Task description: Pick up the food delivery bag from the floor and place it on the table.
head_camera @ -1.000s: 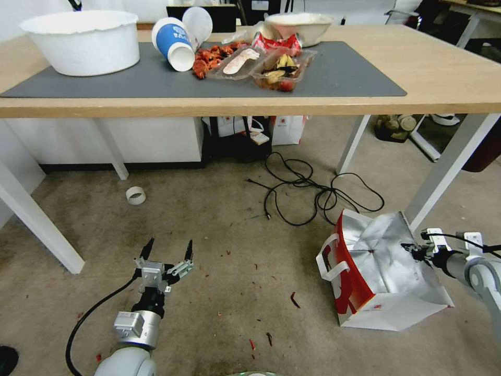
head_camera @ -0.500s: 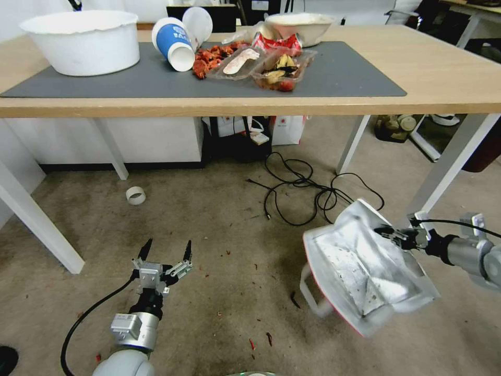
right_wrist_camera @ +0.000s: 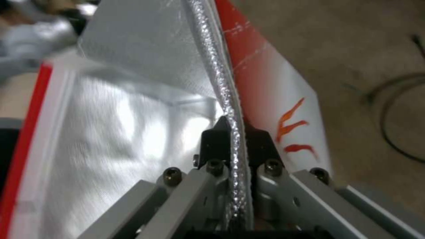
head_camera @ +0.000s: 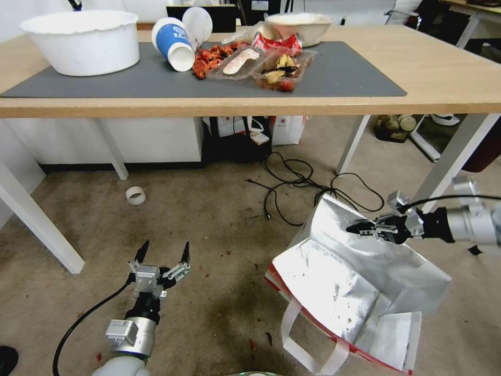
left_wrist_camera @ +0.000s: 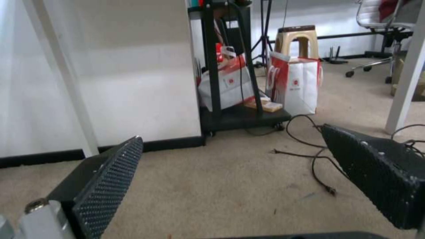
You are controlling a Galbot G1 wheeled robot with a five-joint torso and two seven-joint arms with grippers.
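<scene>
A light-wood tabletop [head_camera: 443, 73] spans the scene above stained floor [head_camera: 219, 219], its dark mat [head_camera: 344, 73] crowded with a white tub [head_camera: 83, 44] at the left and a tipped cup [head_camera: 173, 44] and food trays [head_camera: 261, 65] at the middle, while bare wood lies open at the right. Below, the food delivery bag [head_camera: 339, 282] hangs tilted near the floor, foil lining showing, a white strap handle [head_camera: 308, 350] dangling. The right gripper [head_camera: 360, 228] is clamped on a thin edge of the bag's rim; that narrow pinch could slip under a swing, and the bag might catch the tabletop's front edge or a white leg [head_camera: 443, 167] on the way up. The left gripper [head_camera: 163, 256] hovers wide open and empty over the floor.
</scene>
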